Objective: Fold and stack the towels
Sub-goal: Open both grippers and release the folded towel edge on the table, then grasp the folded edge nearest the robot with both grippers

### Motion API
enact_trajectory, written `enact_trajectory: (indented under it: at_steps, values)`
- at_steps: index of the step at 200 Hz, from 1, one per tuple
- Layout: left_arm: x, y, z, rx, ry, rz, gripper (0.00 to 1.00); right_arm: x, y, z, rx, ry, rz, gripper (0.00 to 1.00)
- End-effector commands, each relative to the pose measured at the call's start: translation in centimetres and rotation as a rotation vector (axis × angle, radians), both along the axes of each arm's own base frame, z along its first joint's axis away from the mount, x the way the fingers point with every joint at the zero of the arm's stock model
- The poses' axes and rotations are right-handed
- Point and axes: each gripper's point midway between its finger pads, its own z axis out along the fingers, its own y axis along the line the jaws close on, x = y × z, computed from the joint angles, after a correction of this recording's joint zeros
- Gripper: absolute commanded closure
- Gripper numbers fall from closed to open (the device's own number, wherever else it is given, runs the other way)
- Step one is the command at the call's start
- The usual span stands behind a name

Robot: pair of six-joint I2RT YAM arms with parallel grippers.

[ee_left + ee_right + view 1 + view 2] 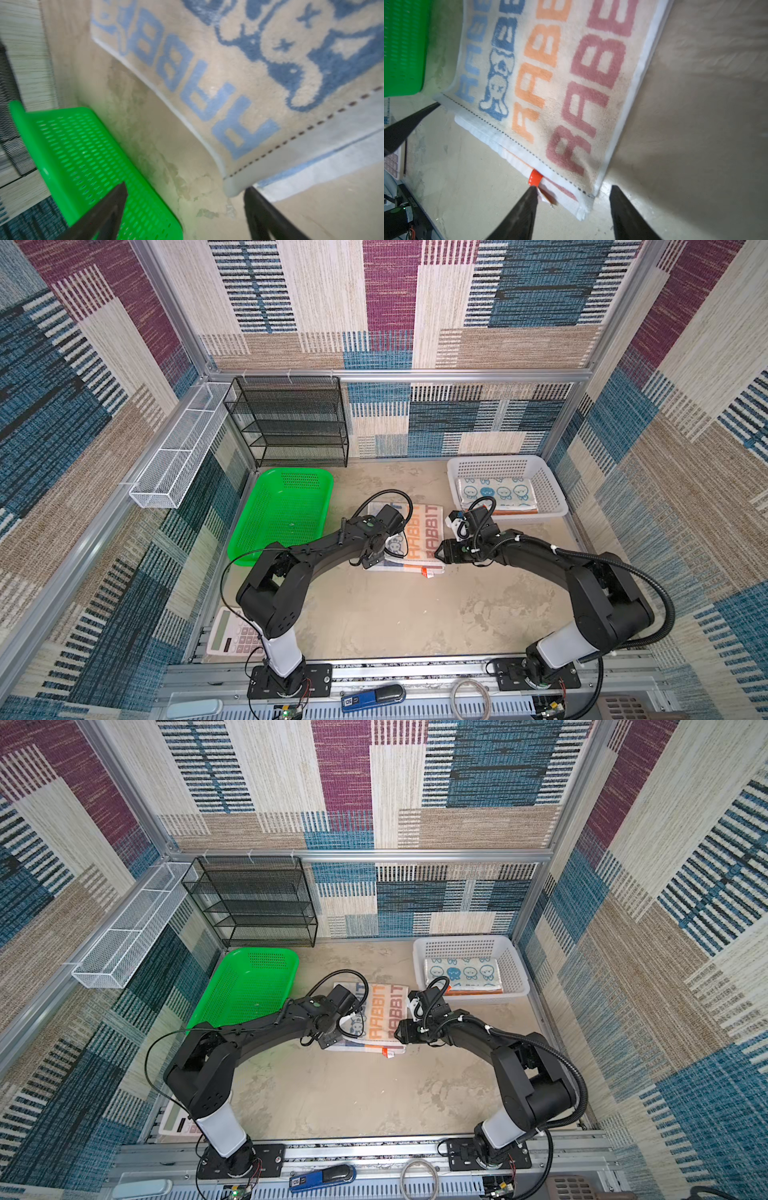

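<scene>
black left pincer (186, 188), right pincer (573, 187) open beside towel (560, 83)

Top views: stereo pair mounted high over the front rail, tilted down toward the back wall. Both sit far off and take in the whole table (395, 614), both arms, the green basket (286, 510), the white basket (498, 467) and the RABBIT towel (424, 531).
Left wrist: very near, looks past the left gripper (186, 187) at the towel's corner.
Right wrist: near, looks past the right gripper (573, 186) along the towel's lettered face.
Both wrist views share the towel's stitched edge and the green basket.
</scene>
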Motion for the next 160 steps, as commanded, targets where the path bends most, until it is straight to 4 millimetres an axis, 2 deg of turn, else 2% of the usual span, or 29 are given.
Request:
enact_trajectory:
  at_steps: [1,11,21,27,32,42,48,62,73,114,160]
  values:
    - [1.9,0.8,5.0,-0.067,-0.224,0.129,0.0,-0.1,-0.4,1.2,-0.002,-0.026,-0.021,0.28]
    - [2.3,0.8,6.8,-0.175,-0.319,0.191,0.0,-0.4,-0.4,1.3,0.011,-0.027,-0.025,0.24]
    - [2.5,2.3,8.6,-0.269,-0.473,0.346,0.0,-0.6,-0.4,1.1,0.025,-0.025,-0.034,0.24]
    - [2.0,2.8,8.9,-0.335,-0.5,0.41,0.0,-0.7,-0.4,0.9,0.035,-0.024,-0.039,0.24]
    - [1.4,2.3,8.5,-0.404,-0.458,0.414,0.01,-0.8,-0.2,0.8,0.046,-0.021,-0.04,0.25]
    - [0.4,0.2,7.6,-0.542,-0.343,0.36,0.12,-1.1,0.1,0.2,0.071,0.002,-0.034,0.27]
    - [-0.3,-0.6,7.3,-0.597,-0.294,0.359,0.14,-1.3,0.3,0.0,0.084,0.012,-0.029,0.29]
    - [-1.5,-0.8,6.6,-0.688,-0.217,0.474,0.06,-1.6,0.6,-0.7,0.105,0.032,-0.027,0.31]
    - [-2.5,-1.8,5.4,-0.732,-0.116,0.497,0.0,-1.7,0.5,-1.3,0.101,0.043,-0.038,0.35]
    - [-4.9,-4.2,1.0,-0.796,0.126,0.602,0.0,-1.9,0.6,-2.7,0.109,0.072,-0.046,0.45]
    - [-5.1,-4.4,-0.6,-0.892,0.226,0.703,0.01,-1.6,0.3,-3.1,0.088,0.065,-0.057,0.61]
